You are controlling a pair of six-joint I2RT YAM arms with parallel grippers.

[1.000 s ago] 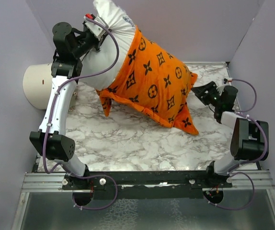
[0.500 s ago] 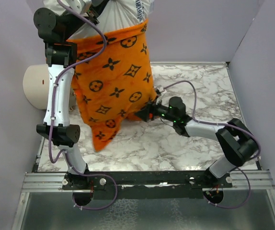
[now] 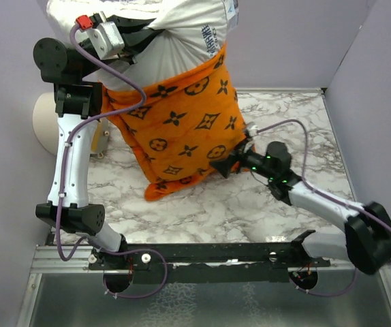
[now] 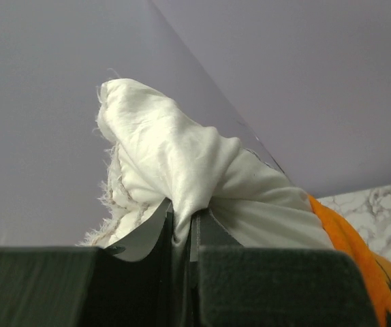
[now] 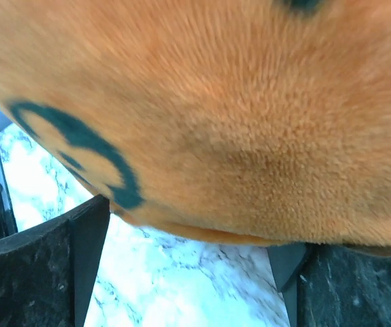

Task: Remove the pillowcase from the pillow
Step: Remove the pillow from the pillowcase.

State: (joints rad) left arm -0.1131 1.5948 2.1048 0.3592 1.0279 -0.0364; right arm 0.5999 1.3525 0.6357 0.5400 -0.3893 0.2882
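The white pillow [image 3: 182, 30] hangs high at the back left, and my left gripper [image 3: 139, 35] is shut on a bunched corner of it. In the left wrist view the white pillow [image 4: 175, 157] is pinched between the left gripper [image 4: 182, 221] jaws, with a strip of orange pillowcase [image 4: 359, 252] at the right. The orange pillowcase [image 3: 182, 136] with black motifs covers the pillow's lower half and hangs above the table. My right gripper [image 3: 221, 167] is open at its lower right edge. In the right wrist view the plush pillowcase [image 5: 216, 102] fills the frame just above the right gripper [image 5: 189, 245]; nothing is pinched.
A cream cylinder [image 3: 44, 126] lies at the left edge, partly hidden behind the left arm. The marble table [image 3: 250, 204] is enclosed by purple walls [image 3: 372, 82] at the back and both sides. A metal rail [image 3: 202, 257] runs along the near edge.
The left arm has raised the pillow higher, so the pillowcase now hangs down. The right gripper has swung in from the far right to the pillowcase's lower edge and opened wider.
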